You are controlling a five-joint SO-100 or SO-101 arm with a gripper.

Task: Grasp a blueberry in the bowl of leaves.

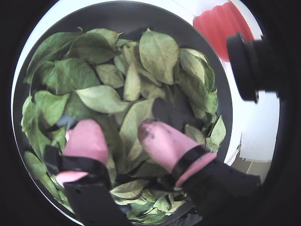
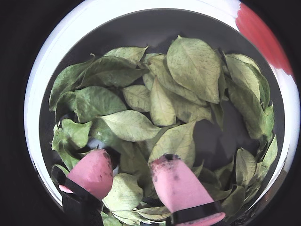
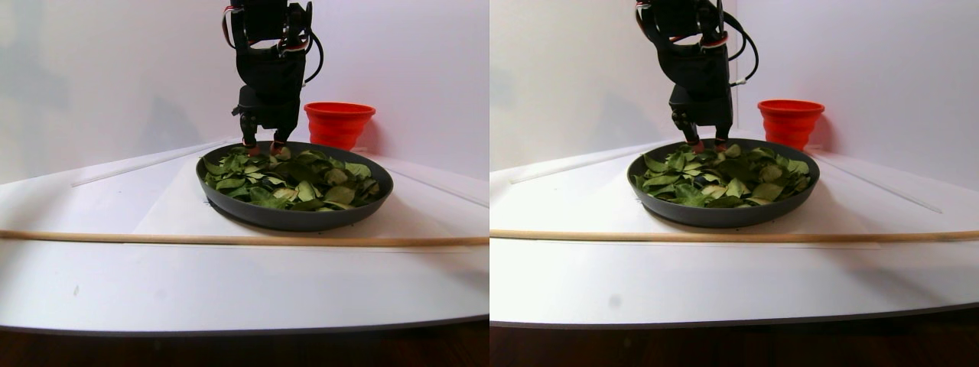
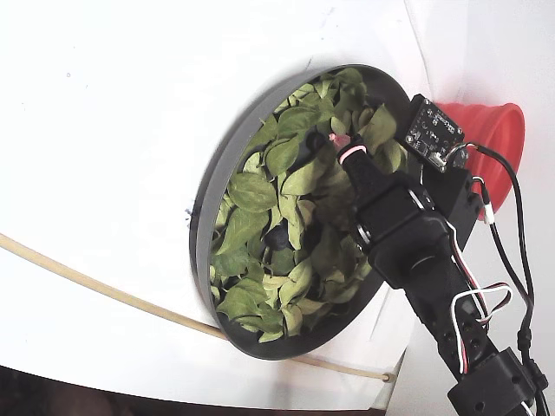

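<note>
The dark grey bowl (image 1: 117, 19) (image 2: 141, 28) (image 3: 291, 218) (image 4: 204, 208) holds a loose heap of green leaves (image 1: 101, 96) (image 2: 131, 125) (image 3: 298, 180) (image 4: 251, 191). My gripper (image 1: 117, 126) (image 2: 131, 157) (image 3: 261, 145) (image 4: 342, 146) is open, and its pink-padded fingertips (image 1: 87, 136) are down at the leaves near the bowl's far side in the stereo pair view. Only leaves lie between the pads. No blueberry shows clearly. A small dark bluish patch (image 2: 112, 162) sits among the leaves beside the left finger; I cannot tell what it is.
A red cup (image 3: 339, 122) (image 4: 494, 130) (image 1: 221, 23) stands just behind the bowl, close to the arm. A thin wooden stick (image 3: 229, 239) (image 4: 87, 282) lies across the white table in front of the bowl. A black camera module (image 1: 244, 66) juts in at the right.
</note>
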